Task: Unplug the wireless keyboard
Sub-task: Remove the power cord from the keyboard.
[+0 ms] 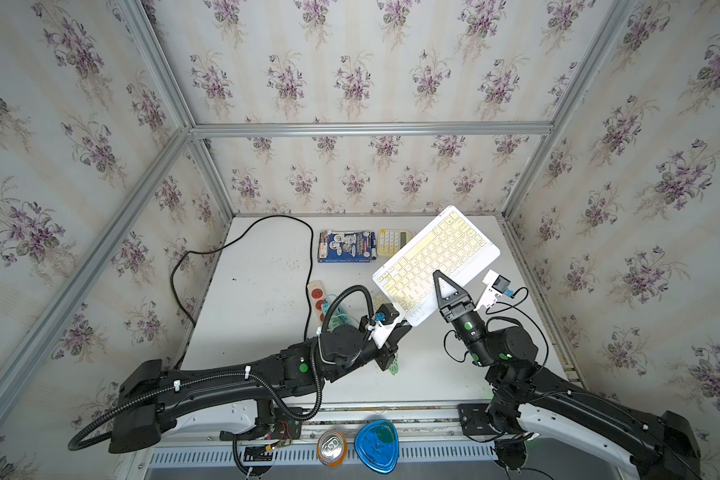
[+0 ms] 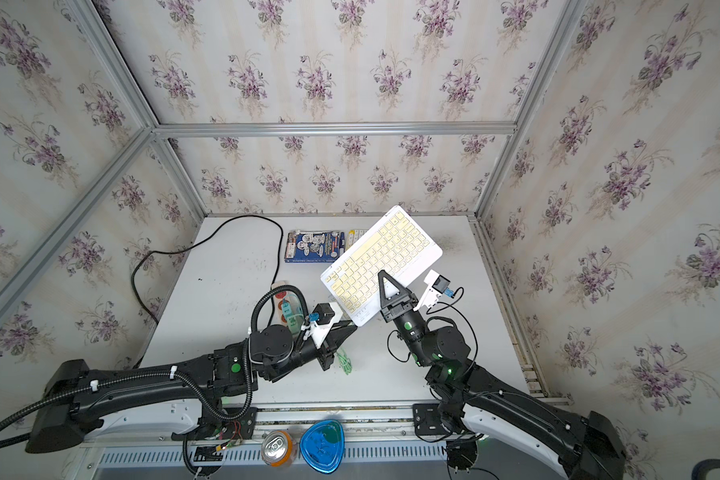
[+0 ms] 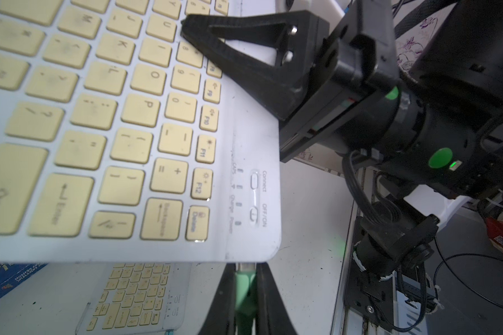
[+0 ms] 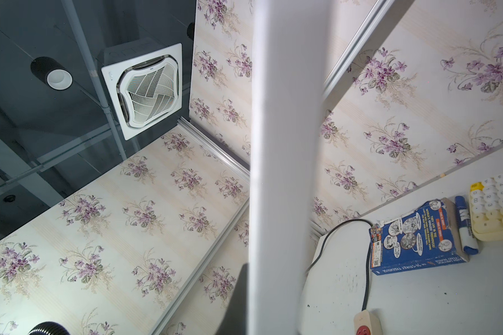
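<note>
The white wireless keyboard [image 1: 437, 255] [image 2: 387, 255] with cream keys hangs tilted above the table. My right gripper [image 1: 437, 277] [image 2: 381, 275] is shut on its near long edge, with one black finger across the keys [image 3: 233, 52]. In the right wrist view the keyboard is a white band [image 4: 282, 174] beside a dark finger [image 4: 240, 301]. My left gripper [image 1: 406, 327] [image 3: 246, 293] is shut on the green plug [image 3: 246, 285] at the keyboard's short edge. The plug's metal tip meets that edge; I cannot tell how deep it sits. Green cable [image 1: 393, 365] trails under the left wrist.
On the table lie a power strip [image 1: 317, 299] with a black cord [image 1: 267, 226], a blue book [image 1: 346, 247], a marker and a cream calculator [image 1: 391, 241]. A second keyboard lies under the held one. A can [image 1: 331, 446] and blue lid [image 1: 377, 444] rest on the front rail.
</note>
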You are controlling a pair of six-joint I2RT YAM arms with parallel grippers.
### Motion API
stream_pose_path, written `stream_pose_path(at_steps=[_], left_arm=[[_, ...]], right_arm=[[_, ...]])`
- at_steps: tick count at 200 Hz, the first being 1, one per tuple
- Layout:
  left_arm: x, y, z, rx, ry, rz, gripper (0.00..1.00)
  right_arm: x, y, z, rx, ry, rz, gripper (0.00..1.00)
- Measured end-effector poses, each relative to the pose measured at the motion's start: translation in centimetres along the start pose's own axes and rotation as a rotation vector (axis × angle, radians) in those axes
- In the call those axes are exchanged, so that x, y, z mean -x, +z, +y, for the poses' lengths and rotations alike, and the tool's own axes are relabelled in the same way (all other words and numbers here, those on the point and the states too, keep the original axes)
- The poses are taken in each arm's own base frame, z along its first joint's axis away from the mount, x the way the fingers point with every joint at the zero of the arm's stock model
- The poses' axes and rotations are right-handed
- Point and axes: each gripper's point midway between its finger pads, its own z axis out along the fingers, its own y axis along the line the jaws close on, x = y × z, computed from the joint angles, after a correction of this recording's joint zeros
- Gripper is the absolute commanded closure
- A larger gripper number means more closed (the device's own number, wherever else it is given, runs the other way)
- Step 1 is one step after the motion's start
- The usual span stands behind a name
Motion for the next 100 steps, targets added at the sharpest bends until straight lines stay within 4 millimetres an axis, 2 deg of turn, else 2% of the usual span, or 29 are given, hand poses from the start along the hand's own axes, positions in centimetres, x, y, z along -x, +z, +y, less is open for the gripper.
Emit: stream_pose_path(at_steps=[42, 79, 100], left_arm=[[-0.5, 0.0, 0.1, 0.003, 0.010, 0.010, 1.00], [-0.8, -0.1, 0.2, 0.007, 0.024, 0.018, 1.00], [-0.7, -0.2, 0.2, 0.007, 0.024, 0.017, 1.00]], right_arm=[[0.4, -0.1, -0.8, -0.041, -0.028, -0.021, 1.00], [0.4, 0.3, 0.3, -0.024, -0.054, 0.007, 1.00], [0.0, 0.2, -0.2, -0.036, -0.057, 0.015, 1.00]])
